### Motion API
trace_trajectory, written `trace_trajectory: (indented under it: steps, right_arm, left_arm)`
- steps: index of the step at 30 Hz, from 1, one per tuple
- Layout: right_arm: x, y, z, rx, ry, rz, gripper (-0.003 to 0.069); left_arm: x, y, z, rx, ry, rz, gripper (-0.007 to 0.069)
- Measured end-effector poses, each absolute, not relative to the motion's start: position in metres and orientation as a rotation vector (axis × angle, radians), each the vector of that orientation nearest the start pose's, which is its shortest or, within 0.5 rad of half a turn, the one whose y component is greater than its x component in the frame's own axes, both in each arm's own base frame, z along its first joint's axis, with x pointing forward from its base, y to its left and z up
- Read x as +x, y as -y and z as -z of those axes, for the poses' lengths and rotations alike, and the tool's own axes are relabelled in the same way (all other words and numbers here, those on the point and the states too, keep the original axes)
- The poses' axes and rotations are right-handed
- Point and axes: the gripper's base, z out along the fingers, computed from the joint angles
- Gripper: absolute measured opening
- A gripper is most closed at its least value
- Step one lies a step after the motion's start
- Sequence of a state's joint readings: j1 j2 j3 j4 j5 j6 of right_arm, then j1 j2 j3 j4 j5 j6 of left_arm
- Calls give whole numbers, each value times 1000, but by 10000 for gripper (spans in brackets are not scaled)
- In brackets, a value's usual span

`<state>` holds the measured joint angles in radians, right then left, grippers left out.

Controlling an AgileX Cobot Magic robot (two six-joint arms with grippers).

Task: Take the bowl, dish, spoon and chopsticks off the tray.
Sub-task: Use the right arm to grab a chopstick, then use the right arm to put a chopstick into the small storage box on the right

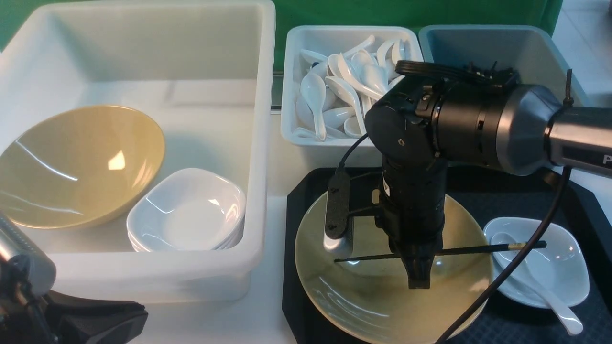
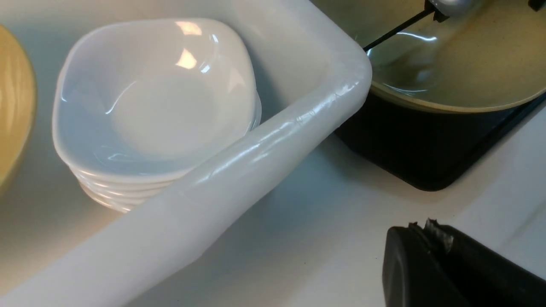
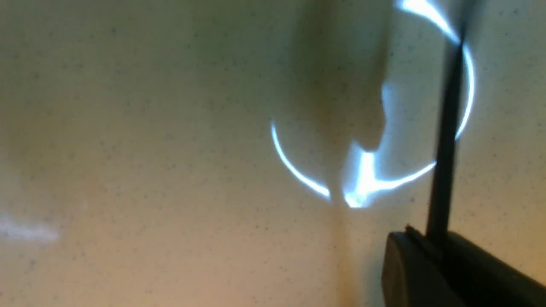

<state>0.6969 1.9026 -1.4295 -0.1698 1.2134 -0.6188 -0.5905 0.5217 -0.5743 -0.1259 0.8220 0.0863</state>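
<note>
Pinching the chopsticks (image 1: 459,251) is the step in hand. The right gripper (image 1: 418,279) points straight down into the bowl (image 1: 373,296) with its jaws closed on the black sticks near their middle, and the right wrist view shows a stick running out of the seam between the fingers above the bowl's speckled floor. The chopsticks span the bowl, thin tips toward its left rim and gold-banded ends reaching over the dish (image 1: 569,272). They read as one line, so I cannot tell whether both are caught. The bowl fills the left half of the tray (image 1: 507,327), and the dish sits just beside it at the tray's right edge. The spoon (image 1: 550,300) lies in the dish, its handle poking toward the tray's near right corner. The left gripper (image 2: 420,227) is closed on nothing and hangs over the worktop near a corner of the large white bin (image 2: 273,140). All four pieces are on the tray, so this looks like the first of four removals. The next move, I judge, calls for a straight lift that keeps the sticks level and clear of dish and spoon. A carry behind the tray would follow, probably to the blue-grey bin (image 1: 502,52) beside the bin of spoons (image 1: 315,149). An off-centre grip could let a stick swing or drop.
</note>
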Motion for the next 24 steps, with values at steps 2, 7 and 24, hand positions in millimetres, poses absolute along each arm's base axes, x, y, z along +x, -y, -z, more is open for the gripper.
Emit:
trace_trajectory:
  steps: [2,7,24]
  right_arm:
    - [290,-224,-215,-1994,-2439,252,77]
    - [285,-218,-242,-1909,-2407,245,77]
    - [435,-79,-359,-192,-2058,-7,77]
  left_arm:
    - [70,57,-297,713,-2163,417,-11]
    - [70,57,-297,711,-2165,423,-11]
    - [96,69,-313,450,-1845,552,-11]
